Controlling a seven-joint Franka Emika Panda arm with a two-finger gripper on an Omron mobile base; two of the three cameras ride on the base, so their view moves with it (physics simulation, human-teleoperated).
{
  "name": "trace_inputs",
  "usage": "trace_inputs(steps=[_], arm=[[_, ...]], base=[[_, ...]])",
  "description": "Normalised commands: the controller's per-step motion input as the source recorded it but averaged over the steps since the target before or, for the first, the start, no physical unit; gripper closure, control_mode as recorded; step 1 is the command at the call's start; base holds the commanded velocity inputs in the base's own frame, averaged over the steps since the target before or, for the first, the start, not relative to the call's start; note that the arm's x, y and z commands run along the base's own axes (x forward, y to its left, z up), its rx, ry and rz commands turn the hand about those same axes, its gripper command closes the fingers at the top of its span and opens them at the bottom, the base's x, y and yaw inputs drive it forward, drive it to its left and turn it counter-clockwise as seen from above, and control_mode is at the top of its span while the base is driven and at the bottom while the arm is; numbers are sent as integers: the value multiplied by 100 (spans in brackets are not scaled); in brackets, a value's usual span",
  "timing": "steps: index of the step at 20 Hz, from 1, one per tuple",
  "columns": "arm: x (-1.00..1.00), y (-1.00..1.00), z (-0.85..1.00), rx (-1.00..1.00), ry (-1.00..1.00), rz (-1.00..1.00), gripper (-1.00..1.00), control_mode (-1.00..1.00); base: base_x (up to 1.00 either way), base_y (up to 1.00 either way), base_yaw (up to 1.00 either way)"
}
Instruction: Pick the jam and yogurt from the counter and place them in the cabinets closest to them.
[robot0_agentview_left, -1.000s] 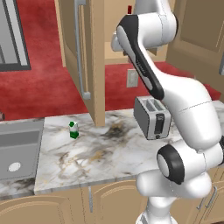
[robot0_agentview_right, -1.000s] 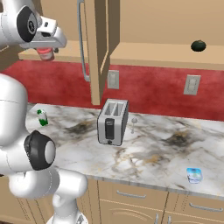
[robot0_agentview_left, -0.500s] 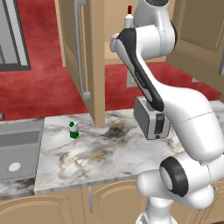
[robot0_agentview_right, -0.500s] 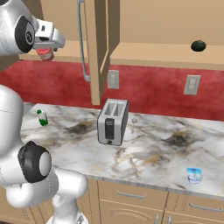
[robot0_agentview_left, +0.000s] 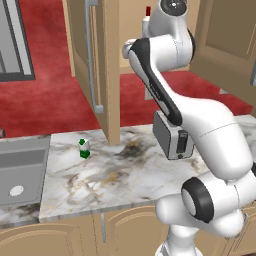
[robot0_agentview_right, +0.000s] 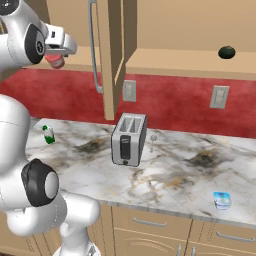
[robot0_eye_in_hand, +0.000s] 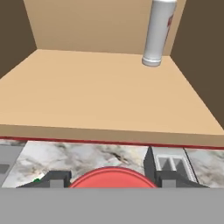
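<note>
Now | claw (robot0_agentview_right: 56, 56) grasping jam (robot0_agentview_right: 55, 61), raised at open cabinet (robot0_eye_in_hand: 105, 96) shelf edge | yogurt (robot0_agentview_right: 222, 200) on table (robot0_agentview_right: 170, 175)

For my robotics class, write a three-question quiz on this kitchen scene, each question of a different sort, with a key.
1. True or false: the tool is shut on the jam.
2. Multiple choice: where is the yogurt? A) on the cabinet shelf B) on the counter, near its front edge C) in the sink
3. Short answer: what already stands at the back of the cabinet shelf that the tool faces?

Key
1. True; the red pot sits between the fingers, raised in front of the open cabinet.
2. B
3. A tall white can, near the right wall.
</note>
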Motion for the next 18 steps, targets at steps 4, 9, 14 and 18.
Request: trace_inputs(steps=[4,9,14,18], arm=[[34,5,15,0,0,0,100,-100],[32,6,8,0,0,0,100,-100],[30,11,2,0,0,0,100,-100],[29,12,0,0,0,0,100,-100]], base=[[0,0,0],[0,0,0],[0,0,0],[0,0,0]])
